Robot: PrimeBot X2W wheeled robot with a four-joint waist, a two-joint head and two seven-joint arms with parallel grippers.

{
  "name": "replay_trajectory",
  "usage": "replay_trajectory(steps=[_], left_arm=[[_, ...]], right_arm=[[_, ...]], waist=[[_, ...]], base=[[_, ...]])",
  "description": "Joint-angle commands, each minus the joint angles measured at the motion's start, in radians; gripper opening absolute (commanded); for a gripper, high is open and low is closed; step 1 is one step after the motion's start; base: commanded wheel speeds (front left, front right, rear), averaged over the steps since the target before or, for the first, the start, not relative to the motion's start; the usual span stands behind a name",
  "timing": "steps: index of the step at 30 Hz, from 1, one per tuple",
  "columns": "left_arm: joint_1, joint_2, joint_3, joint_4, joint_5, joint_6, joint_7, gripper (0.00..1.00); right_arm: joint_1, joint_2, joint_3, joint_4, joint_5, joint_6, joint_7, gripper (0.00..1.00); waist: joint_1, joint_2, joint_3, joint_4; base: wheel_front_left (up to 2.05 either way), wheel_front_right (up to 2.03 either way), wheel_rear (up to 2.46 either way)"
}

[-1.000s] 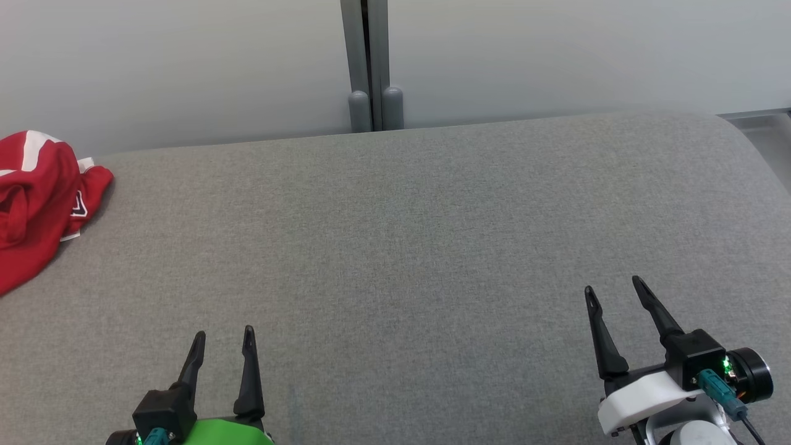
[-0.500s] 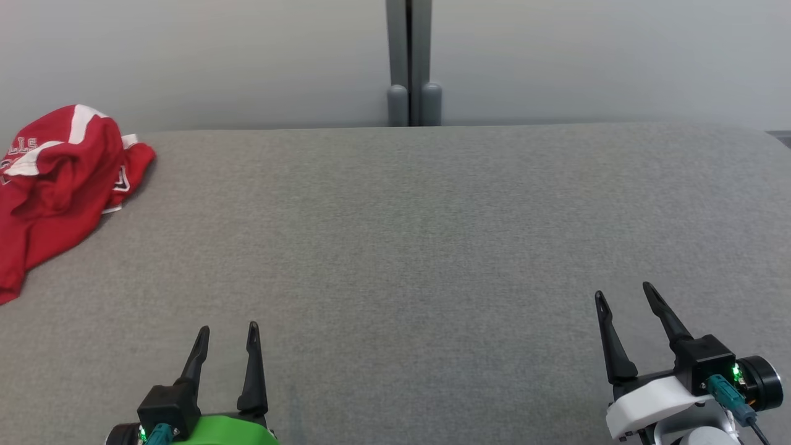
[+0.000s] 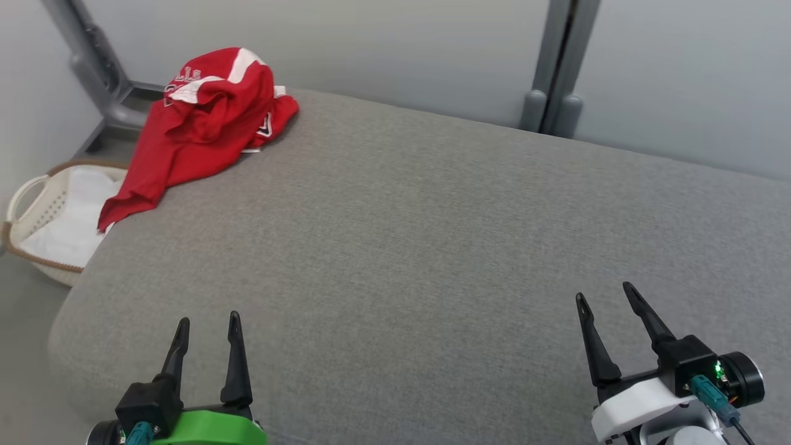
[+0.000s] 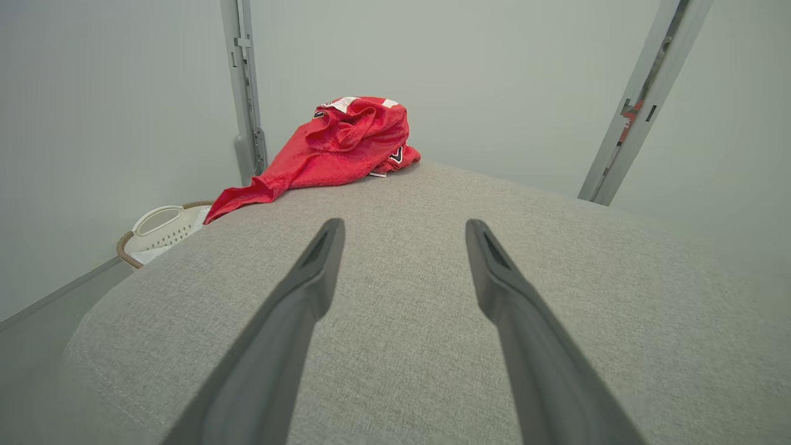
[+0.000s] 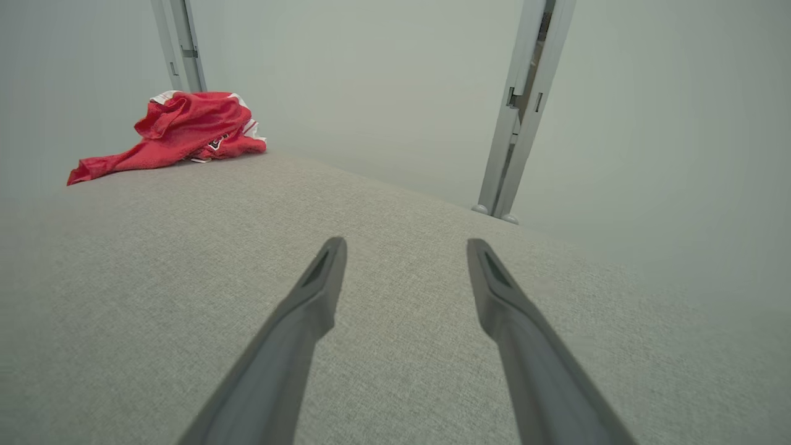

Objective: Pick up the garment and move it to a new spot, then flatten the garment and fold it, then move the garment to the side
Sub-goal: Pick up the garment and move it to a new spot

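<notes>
Garment lies crumpled at the far left corner of the cushion, one end drooping over the left edge. Basket on the floor at left holds white cloth. Left gripper and right gripper, near edge: both wide open, empty.

Crumpled red garment on grey cushion, far left corner; white basket nearby

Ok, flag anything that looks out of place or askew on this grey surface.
The garment lies crumpled in a heap at the far left corner of the grey surface, one end drooping over the edge toward the white basket below. Nothing else stands out; the left gripper and right gripper are open, clear of it.
</notes>
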Motion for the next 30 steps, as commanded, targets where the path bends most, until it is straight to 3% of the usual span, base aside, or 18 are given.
replay_trajectory(steps=[1,13,17,20,26,30], left_arm=[[0.013,0.005,0.005,-0.001,0.008,0.005,-0.001,1.0],[0.027,0.005,0.037,-0.02,-0.002,0.017,-0.001,1.0],[0.0,0.005,0.083,-0.055,-0.013,0.034,-0.001,1.0],[-0.049,0.009,0.139,-0.101,0.007,0.016,-0.001,1.0],[-0.233,0.091,0.26,-0.176,0.024,-0.023,-0.001,1.0],[-0.399,0.173,0.302,-0.144,-0.003,-0.035,0.009,1.0]], right_arm=[[-0.003,-0.005,0.002,0.0,-0.001,-0.001,-0.005,1.0],[-0.006,-0.005,0.014,-0.003,-0.017,-0.001,-0.005,1.0],[-0.019,-0.005,0.01,-0.015,-0.034,-0.001,-0.005,1.0],[-0.038,-0.005,0.001,-0.032,-0.054,-0.001,-0.005,1.0],[-0.087,-0.005,-0.001,-0.058,-0.105,-0.001,-0.003,1.0],[-0.132,-0.005,0.019,-0.095,-0.139,-0.001,-0.003,1.0]], waist=[[0.0,0.0,-0.003,0.11],[0.0,0.0,0.011,0.108],[0.0,0.0,0.043,0.083],[0.0,0.0,0.082,0.061],[0.0,0.0,0.166,0.016],[0.0,0.0,0.235,-0.029]], base=[[0.0,0.0,0.0],[0.0,0.0,0.0],[0.0,0.0,0.0],[0.0,0.0,0.0],[0.0,0.0,0.0],[0.0,0.0,0.0]])
